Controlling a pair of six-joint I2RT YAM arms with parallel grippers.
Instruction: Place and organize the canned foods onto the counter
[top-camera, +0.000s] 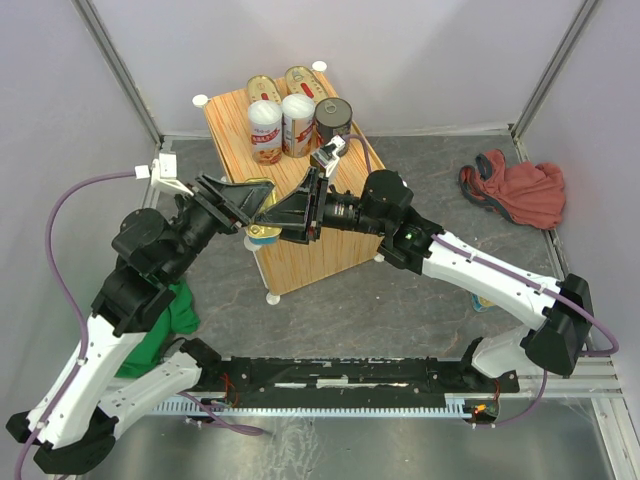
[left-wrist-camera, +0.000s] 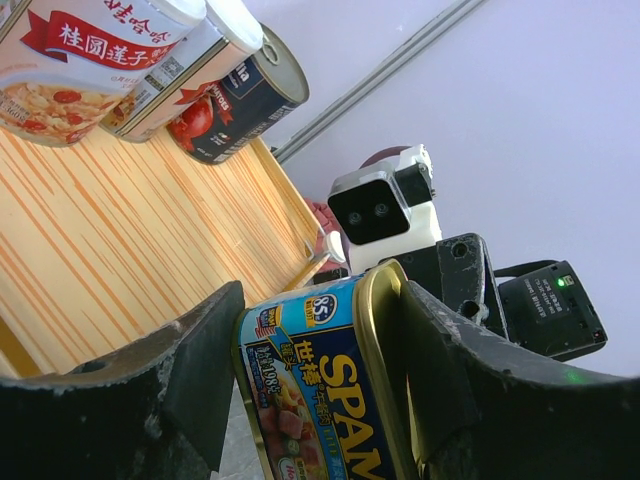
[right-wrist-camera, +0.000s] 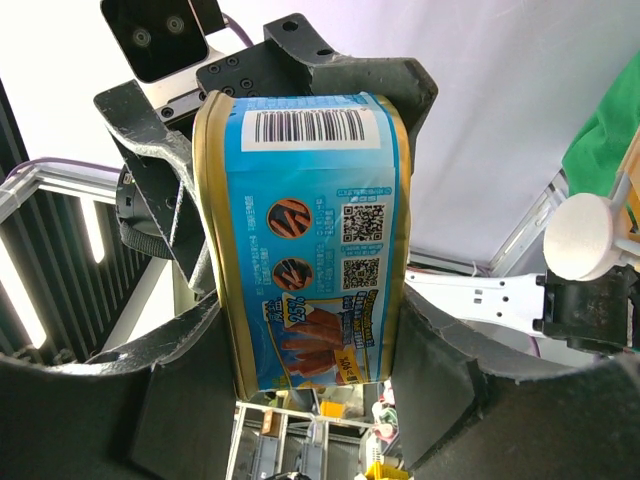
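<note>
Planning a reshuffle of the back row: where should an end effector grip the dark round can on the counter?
Probably its curved sidewall, from its right: the dark round can stands upright, a white-lidded can close on its left, its right side open.

The blue rectangular can (left-wrist-camera: 320, 400) reads "SPAM"; the white-lidded can (left-wrist-camera: 70, 60) reads "桂圆莲子".
</note>
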